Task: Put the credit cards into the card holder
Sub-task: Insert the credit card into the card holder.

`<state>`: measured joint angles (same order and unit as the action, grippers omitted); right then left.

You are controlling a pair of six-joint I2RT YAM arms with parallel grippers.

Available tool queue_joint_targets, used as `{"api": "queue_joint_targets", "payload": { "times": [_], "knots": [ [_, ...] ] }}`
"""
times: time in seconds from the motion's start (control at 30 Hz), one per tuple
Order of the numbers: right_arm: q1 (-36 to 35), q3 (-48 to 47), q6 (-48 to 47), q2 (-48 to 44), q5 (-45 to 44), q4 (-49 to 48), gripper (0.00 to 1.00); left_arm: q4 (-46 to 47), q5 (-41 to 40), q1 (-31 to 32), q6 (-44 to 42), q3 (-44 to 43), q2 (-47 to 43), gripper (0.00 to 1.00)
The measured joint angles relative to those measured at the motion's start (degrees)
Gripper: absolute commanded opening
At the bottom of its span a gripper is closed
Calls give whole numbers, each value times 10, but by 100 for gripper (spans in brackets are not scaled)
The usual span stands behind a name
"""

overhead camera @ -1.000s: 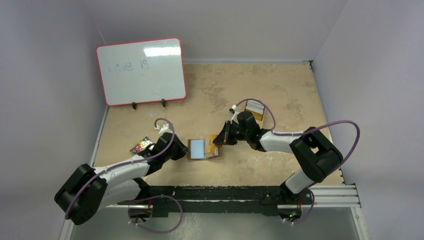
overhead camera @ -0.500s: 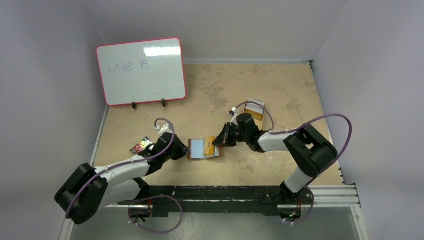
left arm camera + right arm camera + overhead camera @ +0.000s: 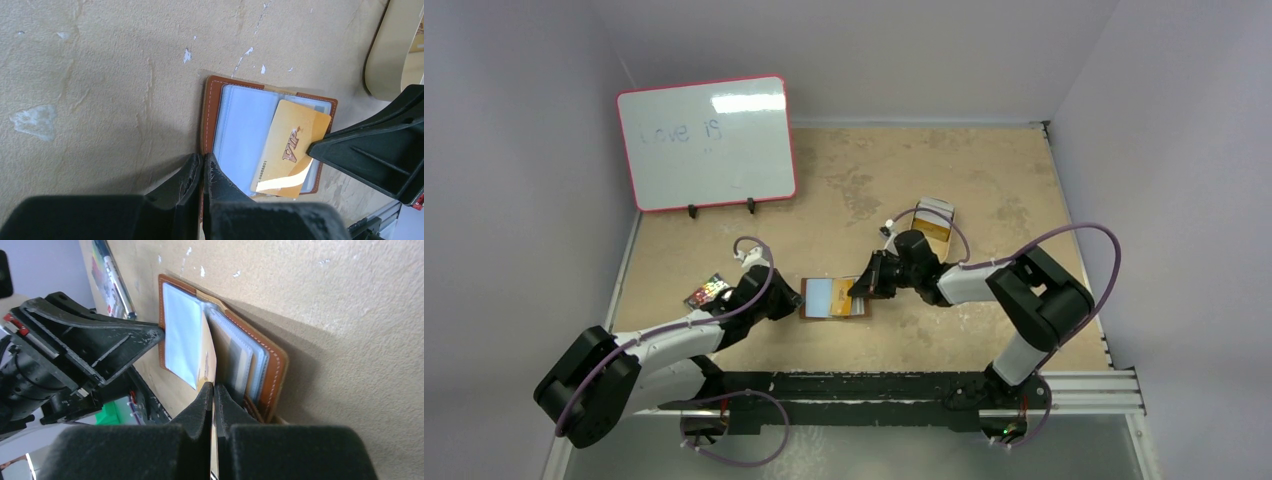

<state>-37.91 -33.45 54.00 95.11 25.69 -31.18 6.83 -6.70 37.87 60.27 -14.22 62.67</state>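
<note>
The brown leather card holder [image 3: 207, 115] lies open and flat in the middle of the bench [image 3: 984, 170]. Its two halves are spread left to right between the grippers, and the clear plastic sleeves face up.

The left gripper [image 3: 202, 172] is fully closed, its tips on the holder's stitched left edge. Whether any leather is nipped between them cannot be told.

The right gripper [image 3: 214, 390] is clamped tight on a gold credit card [image 3: 295, 135], holding it by one edge. The card is tilted up over the holder's right half. In the left wrist view its long axis runs roughly along the holder's fold, leaning slightly off it.

"VIP" is printed on the card in reddish script along that axis. A row of small digits follows one long edge, too fine to read with certainty.

In the right wrist view one sleeve leaf [image 3: 182, 340] stands raised, with the gold card just behind it. Beyond the card are more sleeves whose greyish contents are unclear.

Beside the left arm lies a small multicoloured item [image 3: 707, 292].

Farther back, behind the right gripper, sits a tan tin [image 3: 934, 222].

Farthest, at the back left, a red-framed whiteboard [image 3: 706, 140] stands propped on small feet, with "Love is" faintly handwritten on it.
</note>
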Motion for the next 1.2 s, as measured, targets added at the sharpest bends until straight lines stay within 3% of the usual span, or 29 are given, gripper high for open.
{"api": "queue_joint_targets", "payload": {
  "times": [0.77, 1.2],
  "knots": [
    [-19, -62, -24, 55, 8, 41, 1, 5, 10, -2, 0, 0, -2, 0],
    [-34, -74, -20, 35, -34, 84, 39, 17, 18, -3, 2, 1, -6, 0]
  ]
}}
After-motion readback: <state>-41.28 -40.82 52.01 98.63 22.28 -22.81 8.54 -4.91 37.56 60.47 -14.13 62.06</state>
